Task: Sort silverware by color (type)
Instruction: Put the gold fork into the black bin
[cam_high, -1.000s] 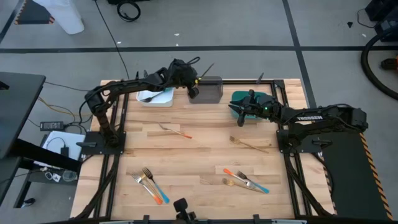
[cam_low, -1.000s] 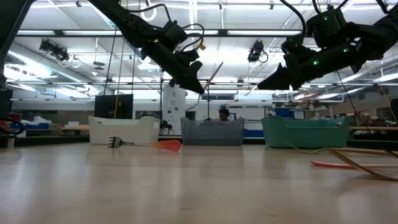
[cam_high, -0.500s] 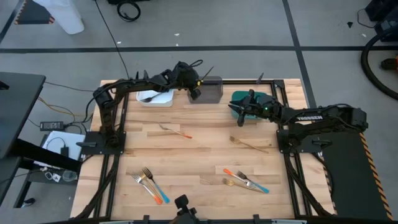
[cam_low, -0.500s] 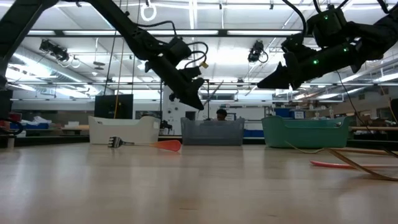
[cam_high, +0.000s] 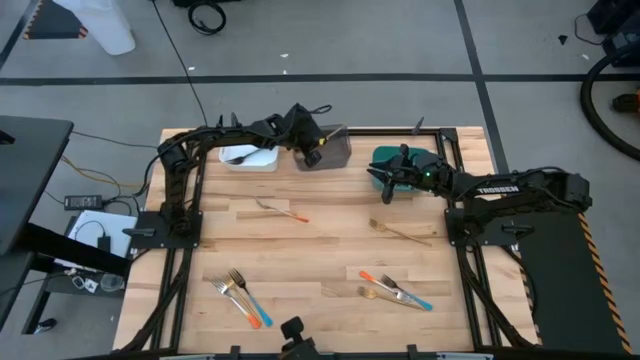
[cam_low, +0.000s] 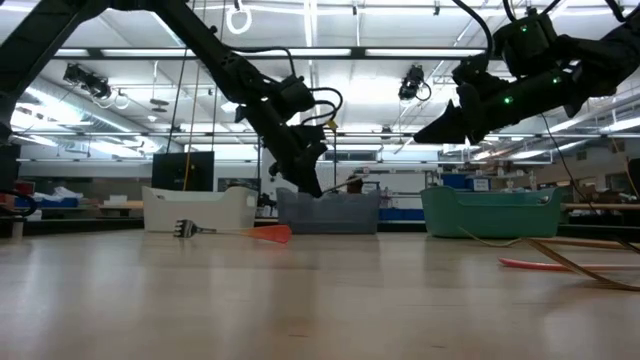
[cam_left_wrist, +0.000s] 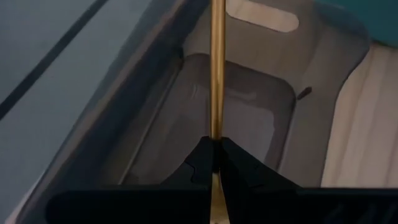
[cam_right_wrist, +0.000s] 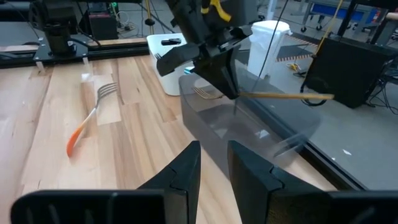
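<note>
My left gripper is shut on a golden-tan-handled fork over the grey bin at the table's far edge. The bin also shows in the left wrist view. My right gripper hangs open and empty above the table beside the teal bin. On the table lie an orange-handled fork, a golden-tan fork, a pair of forks at the near left and a cluster at the near right. My left gripper pinches the fork between its two fingers near the tine end of the golden-tan handle. The fingers slant down from the table's left and lie across the fork. The fork is lifted clear, about level, with its long handle end over the grey bin.
A white bin with a fork in it stands left of the grey bin. All three bins line the far edge. Bare wood lies between the forks at mid-table. The table's frame rails run along both sides.
My left gripper has gone down toward the grey bin and a little toward the table's right, still shut on the fork. The fork's handle has tipped from slanting upward to about level at the bin's rim. The grey bin has shifted slightly toward the table's left.
</note>
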